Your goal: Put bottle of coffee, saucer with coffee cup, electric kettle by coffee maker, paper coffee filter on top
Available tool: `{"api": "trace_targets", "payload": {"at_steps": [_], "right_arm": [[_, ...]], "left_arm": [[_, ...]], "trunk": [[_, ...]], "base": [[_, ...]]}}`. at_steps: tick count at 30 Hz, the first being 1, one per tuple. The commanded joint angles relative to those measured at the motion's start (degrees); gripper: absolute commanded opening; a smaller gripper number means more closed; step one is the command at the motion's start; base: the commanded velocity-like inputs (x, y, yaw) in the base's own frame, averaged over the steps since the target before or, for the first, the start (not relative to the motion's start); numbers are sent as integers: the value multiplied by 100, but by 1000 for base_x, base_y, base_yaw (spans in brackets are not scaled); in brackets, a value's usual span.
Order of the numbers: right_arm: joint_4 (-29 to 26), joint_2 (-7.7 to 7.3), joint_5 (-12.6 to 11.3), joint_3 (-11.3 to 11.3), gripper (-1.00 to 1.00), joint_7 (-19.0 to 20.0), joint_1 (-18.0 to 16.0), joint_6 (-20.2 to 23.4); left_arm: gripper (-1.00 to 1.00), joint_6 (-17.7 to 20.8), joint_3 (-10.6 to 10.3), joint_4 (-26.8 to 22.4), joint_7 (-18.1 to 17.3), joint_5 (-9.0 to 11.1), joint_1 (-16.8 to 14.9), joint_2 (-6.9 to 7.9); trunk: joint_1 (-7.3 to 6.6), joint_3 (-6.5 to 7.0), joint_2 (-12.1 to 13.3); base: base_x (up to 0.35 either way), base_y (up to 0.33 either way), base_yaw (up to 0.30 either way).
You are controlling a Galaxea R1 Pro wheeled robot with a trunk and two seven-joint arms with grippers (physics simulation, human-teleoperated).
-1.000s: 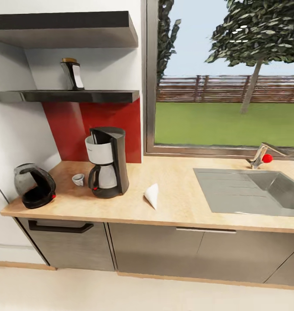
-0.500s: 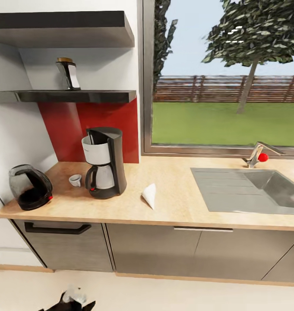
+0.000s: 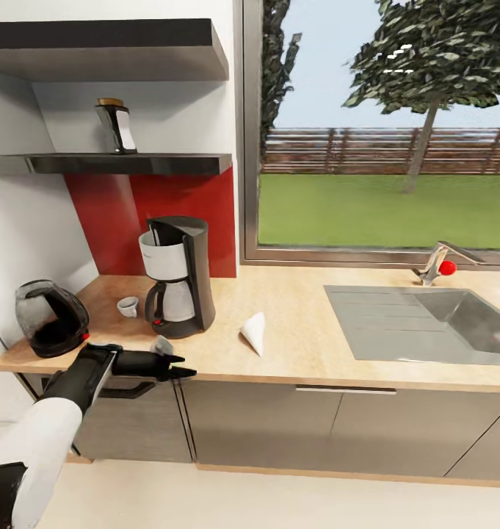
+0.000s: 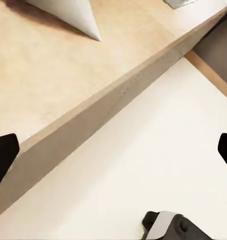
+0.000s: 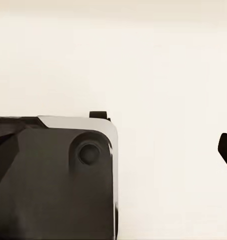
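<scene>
Beyond the open, empty left gripper [image 3: 178, 367] at the counter edge lies the paper filter [image 3: 255, 332].

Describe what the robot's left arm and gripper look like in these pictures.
In the head view, the left arm has a smooth white shell on its upper section, a black joint near the picture's lower left corner, and a black, ribbed-looking forearm. It narrows to a slim black left gripper with a small grey part on top near the wrist. No cables or markings are visible. In the left wrist view the jaws show as plain black tips.
</scene>
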Motion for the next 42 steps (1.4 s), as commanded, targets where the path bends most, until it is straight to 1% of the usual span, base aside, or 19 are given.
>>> {"api": "trace_targets", "payload": {"at_steps": [1, 4, 7, 9, 13, 15, 16, 17, 19, 21, 23, 24, 29, 32, 37, 41, 42], "right_arm": [[6, 3, 2, -9, 100, -3, -4, 21], [11, 8, -8, -10, 100, -2, -4, 133], [29, 10, -19, -21, 100, 5, -4, 189], [79, 21, -27, -67, 100, 10, -4, 212], [112, 44, -39, -133, 100, 13, -4, 220], [117, 50, -155, -149, 100, 14, -4, 222], [119, 52, -371, -154, 100, 14, -4, 225], [120, 52, -807, -152, 100, 23, -4, 227], [123, 46, -974, -153, 100, 31, -4, 227], [124, 41, -1078, -157, 100, 38, -4, 227], [126, 39, -1121, -159, 100, 40, -4, 225], [129, 37, -1145, -154, 100, 40, -4, 220], [130, 43, -1142, -129, 100, 38, -4, 219], [130, 45, -1140, -123, 100, 31, -4, 221], [130, 40, -1123, -109, 100, 53, -4, 227], [130, 38, -1118, -107, 100, 53, -4, 223], [130, 37, -1120, -107, 100, 55, -4, 222]], "left_arm": [[100, 87, 35, -5, -60, -55, -107, -12], [100, 154, 36, 0, -87, -51, -322, -14], [100, 261, 35, 1, -110, -53, -444, -13], [100, 384, 36, 2, -124, -48, -559, -11], [100, 494, 36, 2, -207, -46, -719, -18], [100, 509, 31, 2, -285, -54, -762, -13], [100, 489, 20, 2, -315, -62, -751, 3], [100, 438, 7, 2, -342, -69, -719, 38], [100, 423, 4, 2, -349, -72, -710, 60], [100, 414, 3, 1, -353, -77, -704, 76], [100, 405, 2, 0, -353, -87, -702, 86], [100, 367, 1, 2, -335, -165, -700, 85], [100, 213, 3, 78, -292, -338, -700, 58], [100, 199, 15, 88, -287, -350, -695, 32], [100, 196, 19, 93, -243, -367, -692, 21], [100, 196, 22, 92, -208, -369, -677, 3], [100, 195, 26, 91, -149, -363, -649, -6]], "trunk": [[4, -13, -12], [4, -13, -12], [4, -13, -12], [4, -13, -12], [4, -13, -12], [4, -13, -12], [4, -13, -12], [4, -13, -12], [4, -13, -12], [4, -13, -12], [4, -13, -12], [4, -13, -12], [4, -13, -12], [4, -13, -12], [4, -13, -12], [4, -13, -12], [4, -13, -12]], "base": [[0, 0, 0], [0, 0, 0], [0, 0, 0], [0, 0, 0], [0, 0, 0], [0, 0, -3], [0, 0, -72], [0, 0, -202], [0, 0, -224], [0, 0, -248], [0, 0, -258], [49, 0, -264], [164, 0, -265], [312, 0, -197], [291, 0, -26], [157, 0, -3], [58, 0, -1]]}}
